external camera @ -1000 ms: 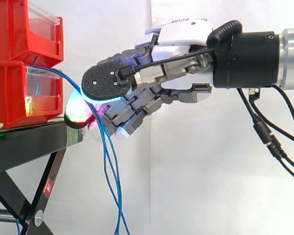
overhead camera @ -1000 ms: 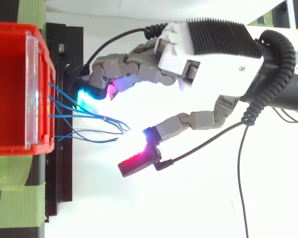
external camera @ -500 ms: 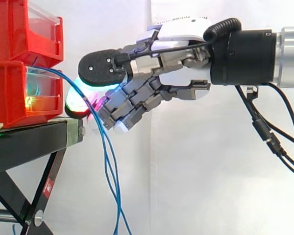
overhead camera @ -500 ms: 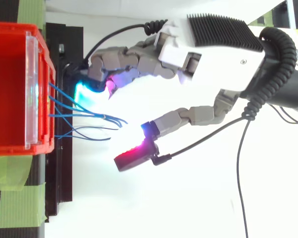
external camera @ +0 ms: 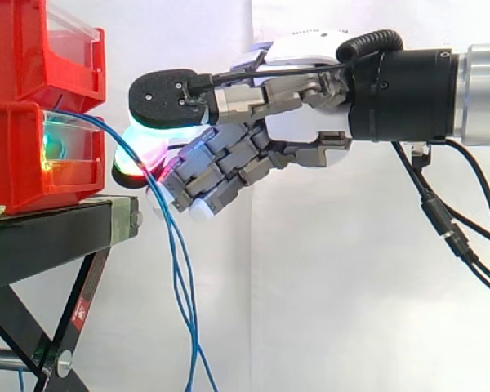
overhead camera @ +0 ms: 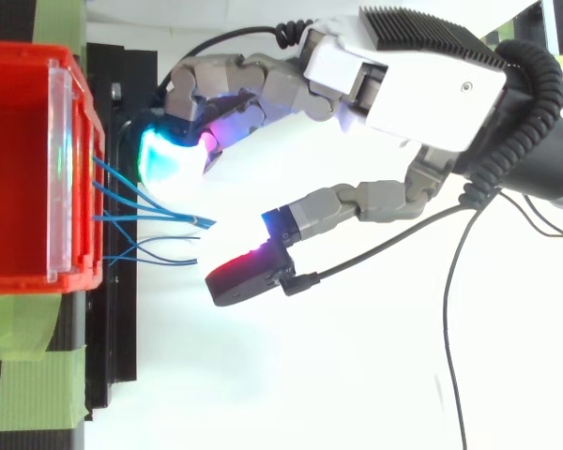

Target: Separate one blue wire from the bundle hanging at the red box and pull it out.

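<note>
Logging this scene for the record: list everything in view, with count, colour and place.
bins: two, red, stacked on the stand at the left
wires: several, blue, hanging from the lower bin's front, down past the stand's edge
stand: one, black, under the bins
tape: several patches, green, beside the bin in the top view
curtain: one, white, behind everything
robot hand: one, grey and white, at the wires in front of the lower bin
robot arm: one, black and silver, coming from the right

White curtain point(external camera: 351, 310) as backdrop, evenly lit; one vertical seam point(external camera: 251, 286) down it; black stand point(external camera: 41, 241) at left on angled black struts point(external camera: 88, 286), bolted; from above, green tape point(overhead camera: 23, 398) by the stand's edge; bright white ground point(overhead camera: 291, 384) beside it.
</note>
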### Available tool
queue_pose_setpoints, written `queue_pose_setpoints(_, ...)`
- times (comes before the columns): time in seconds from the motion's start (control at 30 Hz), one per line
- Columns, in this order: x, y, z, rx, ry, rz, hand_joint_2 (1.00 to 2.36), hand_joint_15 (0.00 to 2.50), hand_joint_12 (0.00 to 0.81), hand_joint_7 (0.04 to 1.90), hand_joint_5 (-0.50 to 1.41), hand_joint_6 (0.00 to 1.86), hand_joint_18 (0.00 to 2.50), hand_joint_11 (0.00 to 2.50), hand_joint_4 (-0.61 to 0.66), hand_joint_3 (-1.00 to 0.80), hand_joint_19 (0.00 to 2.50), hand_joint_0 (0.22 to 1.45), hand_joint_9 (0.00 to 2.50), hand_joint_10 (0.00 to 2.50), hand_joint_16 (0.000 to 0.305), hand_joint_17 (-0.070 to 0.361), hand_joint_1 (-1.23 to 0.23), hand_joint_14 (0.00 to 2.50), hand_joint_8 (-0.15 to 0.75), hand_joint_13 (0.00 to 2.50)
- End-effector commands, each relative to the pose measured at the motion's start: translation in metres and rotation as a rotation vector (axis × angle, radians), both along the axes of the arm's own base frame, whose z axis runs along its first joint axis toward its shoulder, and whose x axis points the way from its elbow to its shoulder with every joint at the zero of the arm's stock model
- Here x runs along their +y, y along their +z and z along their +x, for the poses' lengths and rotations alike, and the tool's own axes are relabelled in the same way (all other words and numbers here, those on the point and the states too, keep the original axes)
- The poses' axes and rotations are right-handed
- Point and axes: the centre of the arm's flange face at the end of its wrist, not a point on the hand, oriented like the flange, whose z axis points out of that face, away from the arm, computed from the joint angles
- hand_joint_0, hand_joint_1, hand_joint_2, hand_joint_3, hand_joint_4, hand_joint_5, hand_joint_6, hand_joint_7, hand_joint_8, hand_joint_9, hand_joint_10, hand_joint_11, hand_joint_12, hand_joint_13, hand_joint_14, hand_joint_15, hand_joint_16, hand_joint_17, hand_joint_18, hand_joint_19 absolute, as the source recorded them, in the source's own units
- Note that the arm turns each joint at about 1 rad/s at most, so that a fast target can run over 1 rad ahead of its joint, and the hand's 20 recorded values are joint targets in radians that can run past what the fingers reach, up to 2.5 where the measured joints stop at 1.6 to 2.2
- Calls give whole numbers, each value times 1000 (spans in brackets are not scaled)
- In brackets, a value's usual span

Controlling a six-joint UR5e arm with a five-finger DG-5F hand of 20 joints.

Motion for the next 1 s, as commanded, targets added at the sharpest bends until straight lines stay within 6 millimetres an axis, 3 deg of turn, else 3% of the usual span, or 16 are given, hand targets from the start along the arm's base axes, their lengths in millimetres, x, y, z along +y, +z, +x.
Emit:
queue_pose_setpoints(0.0, 1, 0, 0, 5, 1, -4, 1000, 358, 442, 1261, -90, 500, 726, 450, 227, -500, 420, 540, 824, 14, 53, 119, -742, 10, 356, 725)
queue_pose_setpoints(0.33, 0, -22, 2, 53, 5, -20, 1000, 359, 443, 1245, -92, 501, 729, 444, 228, -500, 430, 533, 824, 13, 53, 120, -721, 10, 357, 727)
queue_pose_setpoints(0.97, 2, -23, 2, 9, 73, 270, 1000, 353, 443, 1266, -88, 501, 731, 445, 231, -500, 431, 536, 830, 13, 53, 119, -713, 10, 359, 730)
